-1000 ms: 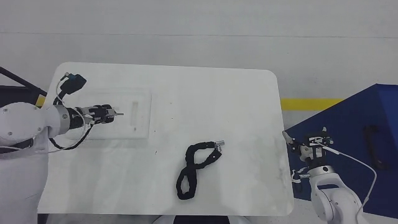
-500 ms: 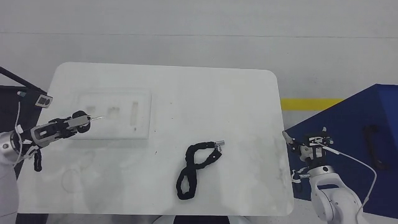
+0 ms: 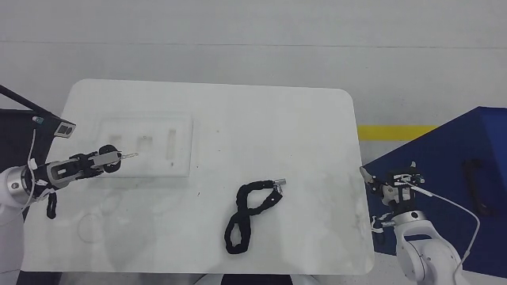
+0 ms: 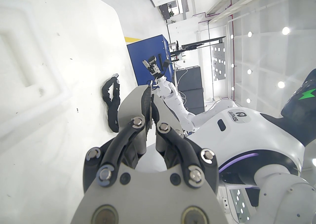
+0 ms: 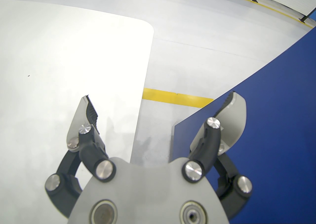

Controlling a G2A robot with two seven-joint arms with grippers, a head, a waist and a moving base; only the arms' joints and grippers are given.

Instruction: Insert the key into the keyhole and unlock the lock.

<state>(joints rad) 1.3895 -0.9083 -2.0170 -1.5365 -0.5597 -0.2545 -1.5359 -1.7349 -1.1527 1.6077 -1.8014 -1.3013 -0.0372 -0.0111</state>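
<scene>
A small metal key (image 3: 127,156) is pinched in my left gripper (image 3: 117,157), which is shut on it above the left part of a white foam tray (image 3: 182,127). In the left wrist view the key's thin blade (image 4: 150,104) stands edge-on between the closed fingers (image 4: 134,101). The black fabric-covered chain lock (image 3: 247,215) lies looped on the table's front middle, its metal lock end (image 3: 279,181) pointing right; it is also seen as the chain lock (image 4: 110,101) beyond the left gripper. My right gripper (image 5: 160,96) stands open and empty past the table's right edge.
The white table (image 3: 317,127) has rounded corners. The foam tray (image 4: 27,37) has shallow recesses. A blue box (image 3: 459,174) stands beside the table's right edge, close to the right gripper (image 3: 394,182). A yellow floor line (image 5: 177,98) runs beyond the table.
The left arm drew back to the left from over the tray with the key held, then came slightly right again. The right arm and the chain lock stayed still.
</scene>
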